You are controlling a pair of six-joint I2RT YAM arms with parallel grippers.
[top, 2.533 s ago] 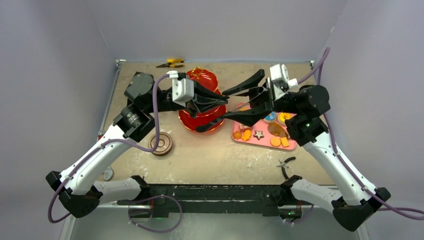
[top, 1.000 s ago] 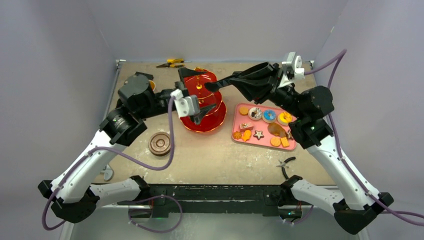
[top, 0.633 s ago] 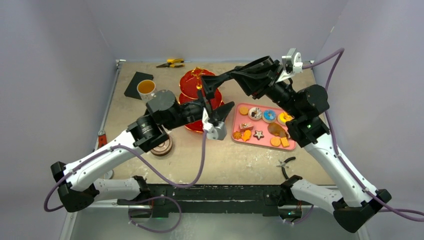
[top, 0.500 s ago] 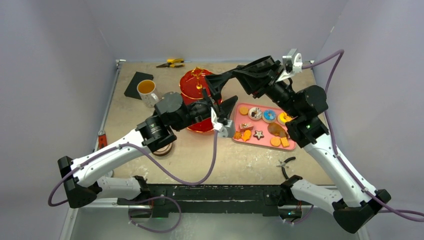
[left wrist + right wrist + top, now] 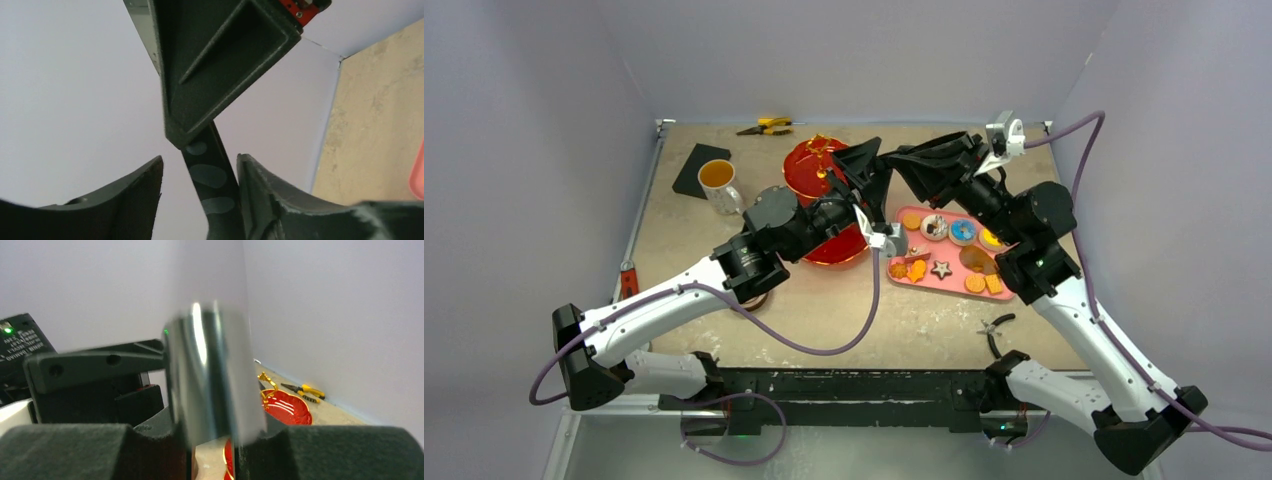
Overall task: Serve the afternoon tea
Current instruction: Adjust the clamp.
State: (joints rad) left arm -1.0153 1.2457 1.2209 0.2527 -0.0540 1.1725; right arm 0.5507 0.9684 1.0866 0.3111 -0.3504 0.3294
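Where lettering shows: white print on a black module [image 5: 20, 342] at the left edge of the right wrist view, too blurred to read.
Stand: red three-tier stand [image 5: 807, 172] at the far centre, with the pink tray [image 5: 929, 287] just to its right.
Room: bare table [image 5: 844, 315] nearward of the stand; walls close three sides.
Right gripper [image 5: 212, 440]: clamped on the black tongs [image 5: 209, 175], over the stand's right side.
Left gripper [image 5: 200, 162]: fingers partly apart around one tong arm, one finger [image 5: 255, 185] touching it.
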